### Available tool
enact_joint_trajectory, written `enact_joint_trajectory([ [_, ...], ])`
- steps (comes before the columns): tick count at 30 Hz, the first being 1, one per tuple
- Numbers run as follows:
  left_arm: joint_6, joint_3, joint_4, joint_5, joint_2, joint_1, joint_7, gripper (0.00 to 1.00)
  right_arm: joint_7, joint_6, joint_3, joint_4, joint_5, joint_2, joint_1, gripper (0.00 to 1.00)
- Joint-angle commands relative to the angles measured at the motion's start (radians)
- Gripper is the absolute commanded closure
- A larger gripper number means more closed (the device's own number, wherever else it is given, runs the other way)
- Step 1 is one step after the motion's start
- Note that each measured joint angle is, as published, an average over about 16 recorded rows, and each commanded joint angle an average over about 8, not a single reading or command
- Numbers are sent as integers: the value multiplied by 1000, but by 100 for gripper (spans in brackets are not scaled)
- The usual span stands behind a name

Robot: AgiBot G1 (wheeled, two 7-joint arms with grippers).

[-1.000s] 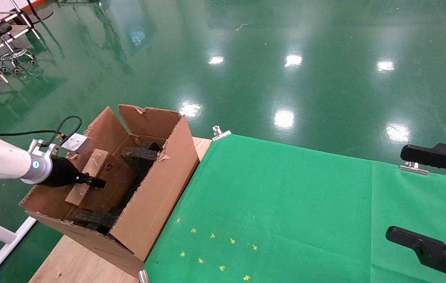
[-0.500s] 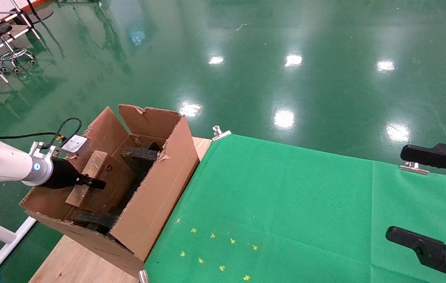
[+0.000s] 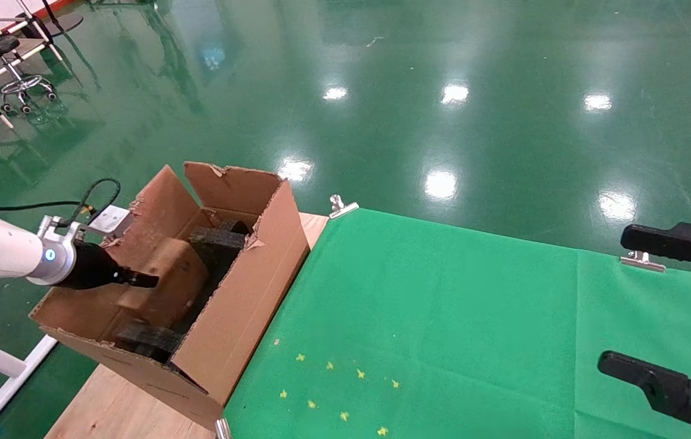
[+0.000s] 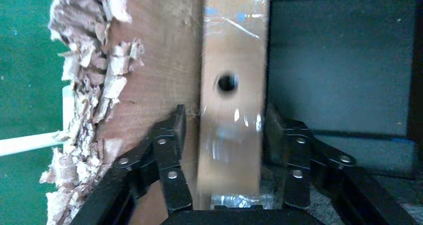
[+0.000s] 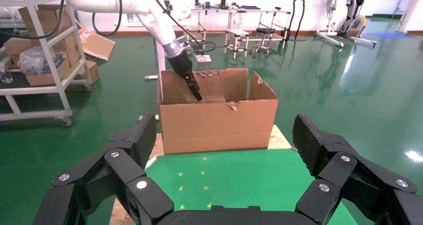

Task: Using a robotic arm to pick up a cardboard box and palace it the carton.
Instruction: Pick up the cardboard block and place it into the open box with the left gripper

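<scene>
Our left end effector (image 3: 138, 280) reaches down into the big carton (image 3: 242, 317) at the left end of the bench (image 3: 114, 408). From the left wrist view, its two black fingers (image 4: 167, 160) stand a little apart on each side of the small cardboard box (image 4: 230, 110). We see small gaps there, so we think it lets go and is not pinching. The small cardboard box sits inside the carton, leaning by the carton's torn wall and next to the black foam blocks (image 3: 217, 238).

We think this small box is light and stiff. Clear tape covers it, so it may be slippery. A good spot to hold it is across its thin sides, near the middle, below the round hole (image 4: 227, 82). A hard squeeze could dent it.

Our right end effector (image 5: 224, 160) waits over the green cloth (image 3: 443, 317), far from the carton, with its fingers spread wide and holding nothing.
</scene>
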Motion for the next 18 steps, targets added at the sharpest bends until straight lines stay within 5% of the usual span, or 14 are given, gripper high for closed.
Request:
enact_joint_trajectory([
  [1,4,0,-1,0,-2,-4,2,0,0,0,0,0,0,0,0,0],
  [18,152,-64,-125,-90,-63,-187,-2,0,0,0,0,0,0,0,0,0],
])
